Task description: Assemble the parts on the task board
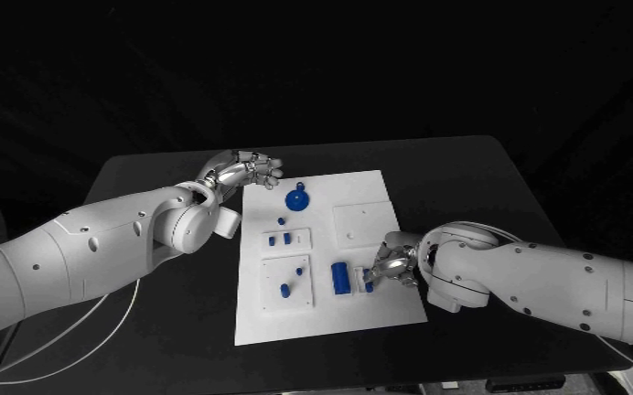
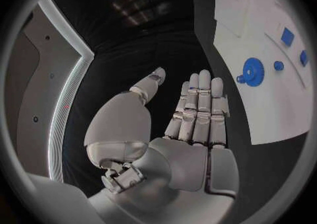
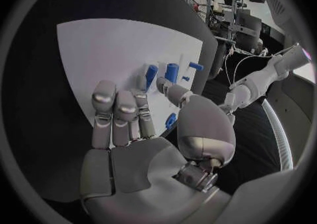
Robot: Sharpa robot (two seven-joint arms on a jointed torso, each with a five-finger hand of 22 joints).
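Observation:
The white task board (image 1: 330, 322) lies in the middle of the black table. A blue gear (image 1: 298, 199) sits near its far end, with several small blue parts (image 1: 281, 239) below it. A blue cylinder (image 1: 340, 277) and a smaller blue piece (image 1: 368, 282) stand toward the near right. My right hand (image 1: 393, 265) hovers just right of that smaller piece, its thumb and fingers holding it. In the right wrist view the right hand (image 3: 132, 129) reaches over the board (image 3: 99, 49) toward the blue pieces (image 3: 151, 74). My left hand (image 1: 244, 171) is open at the board's far left corner.
In the left wrist view the left hand (image 2: 192, 123) is flat with its thumb apart, off the edge of the board (image 2: 264, 108), and the gear (image 2: 252, 68) lies to the right of its fingertips. Bare black table surrounds the board on all sides.

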